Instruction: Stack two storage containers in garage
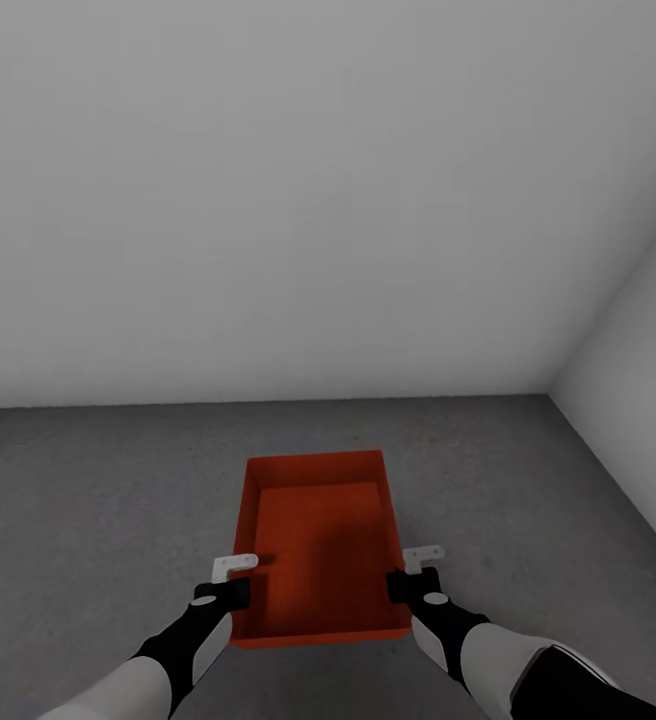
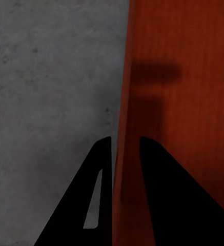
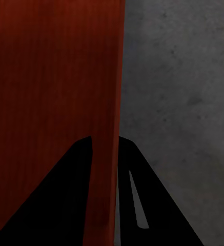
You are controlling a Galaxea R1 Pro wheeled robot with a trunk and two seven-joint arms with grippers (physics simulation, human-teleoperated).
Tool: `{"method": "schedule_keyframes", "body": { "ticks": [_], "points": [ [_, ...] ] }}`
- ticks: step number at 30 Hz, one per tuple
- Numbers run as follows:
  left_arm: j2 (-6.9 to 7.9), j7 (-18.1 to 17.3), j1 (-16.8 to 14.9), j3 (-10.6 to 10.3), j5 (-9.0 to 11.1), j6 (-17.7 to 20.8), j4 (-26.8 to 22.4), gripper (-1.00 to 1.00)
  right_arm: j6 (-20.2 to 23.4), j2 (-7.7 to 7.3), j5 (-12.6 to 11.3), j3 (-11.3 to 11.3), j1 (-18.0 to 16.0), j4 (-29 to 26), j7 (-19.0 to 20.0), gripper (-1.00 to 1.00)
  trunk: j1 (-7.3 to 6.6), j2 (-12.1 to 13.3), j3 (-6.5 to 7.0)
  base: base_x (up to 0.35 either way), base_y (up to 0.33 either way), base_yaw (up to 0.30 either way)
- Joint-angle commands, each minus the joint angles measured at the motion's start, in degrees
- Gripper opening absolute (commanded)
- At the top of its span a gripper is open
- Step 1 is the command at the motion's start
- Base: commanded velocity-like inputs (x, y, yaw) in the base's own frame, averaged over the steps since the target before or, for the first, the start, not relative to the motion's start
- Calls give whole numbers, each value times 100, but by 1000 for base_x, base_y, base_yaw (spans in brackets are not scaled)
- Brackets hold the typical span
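bin (image 1: 320, 545) betw. both grippers, over grey floor (image 1: 88, 500) nr white wall corner | L gripper (image 2: 125, 148) clamped on bin's left wall | R gripper (image 3: 105, 146) clamped on right wall | bin open-top, level

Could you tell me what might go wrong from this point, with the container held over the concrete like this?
1. Each gripper, left gripper and right gripper, pinches only a thin side wall of the storage container near its close end, so the far end could sag or the walls slip free.
2. If one gripper lets go before the other, the container may swing and land crooked on the floor.
3. The white wall stands close on the right; driving forward could clip it.
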Motion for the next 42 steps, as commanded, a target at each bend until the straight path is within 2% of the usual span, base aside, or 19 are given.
{"method": "schedule_keyframes", "body": {
  "ticks": [1, 28, 42],
  "points": [
    [17, 307, 0, 91, -14, 38, -7, -100, -13, 2, 43, -360, -6, -8, 215, -100, 22, -44, -22, 0, 0, 0],
    [22, 307, 0, 91, -10, 38, 2, -100, -13, -3, 45, -360, -6, -8, 217, -100, 615, -1127, -507, 0, 0, 0],
    [22, 310, 0, 91, -10, 38, 2, -100, -13, -3, 45, -360, -6, -8, 208, -100, 615, -1127, -507, 0, 0, 0]
  ]
}}
